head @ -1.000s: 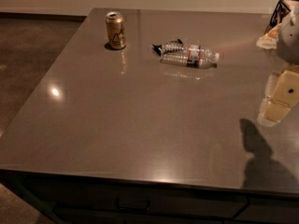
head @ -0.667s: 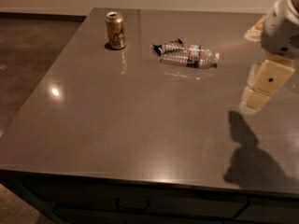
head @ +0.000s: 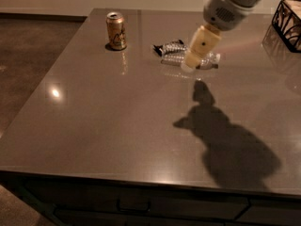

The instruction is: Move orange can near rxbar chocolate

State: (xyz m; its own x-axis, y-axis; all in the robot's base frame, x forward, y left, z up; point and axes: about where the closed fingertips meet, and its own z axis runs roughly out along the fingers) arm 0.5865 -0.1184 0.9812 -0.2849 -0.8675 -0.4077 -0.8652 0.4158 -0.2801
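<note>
The orange can (head: 116, 30) stands upright at the far left of the grey table (head: 117, 126). The rxbar chocolate (head: 168, 46), a small dark wrapper, lies to its right, touching the far side of a clear plastic bottle (head: 188, 60) that lies on its side. My gripper (head: 198, 50) hangs in the air in front of the bottle, to the right of the can and well apart from it. Its cream-coloured finger covers part of the bottle. It holds nothing that I can see.
A dark wire basket (head: 288, 18) stands at the far right corner of the table. The arm's shadow (head: 225, 140) falls across the right half of the tabletop. The table's left and near edges drop to a brown floor (head: 28, 65).
My arm has swung from the right edge of the view to the left and farther back, and now hangs over the bottle. The can, bar and bottle have not moved.
</note>
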